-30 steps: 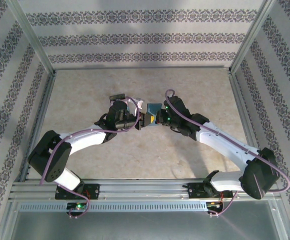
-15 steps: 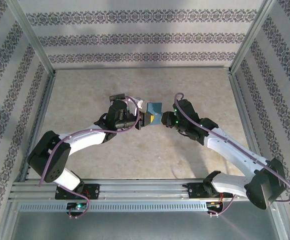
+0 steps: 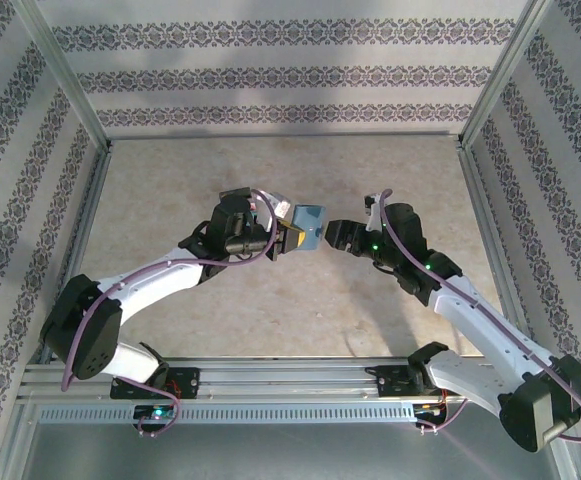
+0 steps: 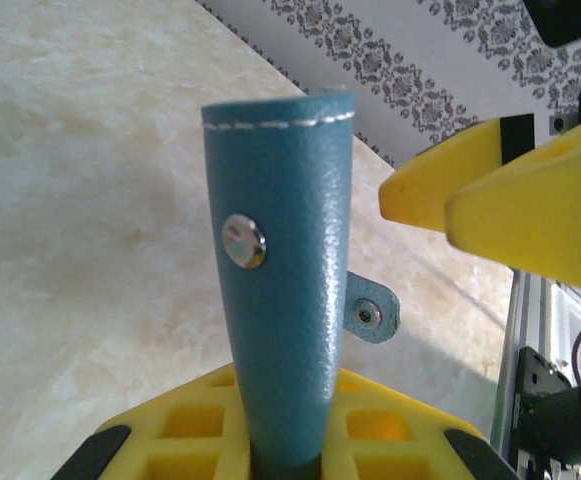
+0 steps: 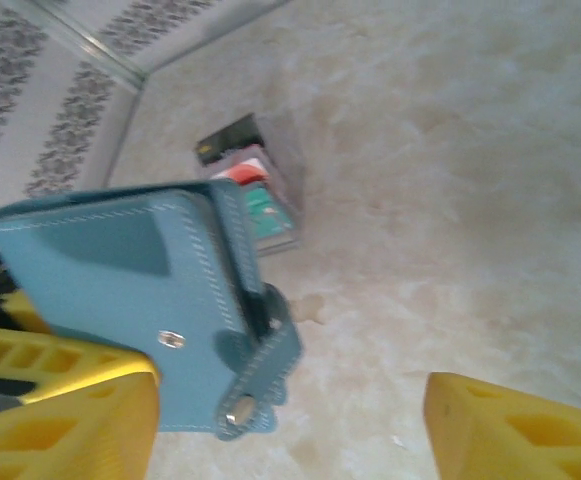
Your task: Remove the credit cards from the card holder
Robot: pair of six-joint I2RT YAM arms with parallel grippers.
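My left gripper is shut on the teal-blue card holder and holds it above the table. In the left wrist view the card holder stands upright out of my left gripper, closed, with its clasp tab hanging loose on the right. My right gripper is open just right of the holder, apart from it. From the right wrist, the card holder is at the left, beside my open right gripper. The credit cards, red-and-white, teal and dark grey, lie stacked on the table beyond.
Beige marble-look tabletop with open room on all sides of the arms. Metal frame rails and patterned walls bound it left, right and back. The right gripper's yellow fingers appear at the upper right in the left wrist view.
My right gripper has drawn back to the right, away from the card holder, and that arm has folded back. The left gripper still holds the holder, raised slightly.
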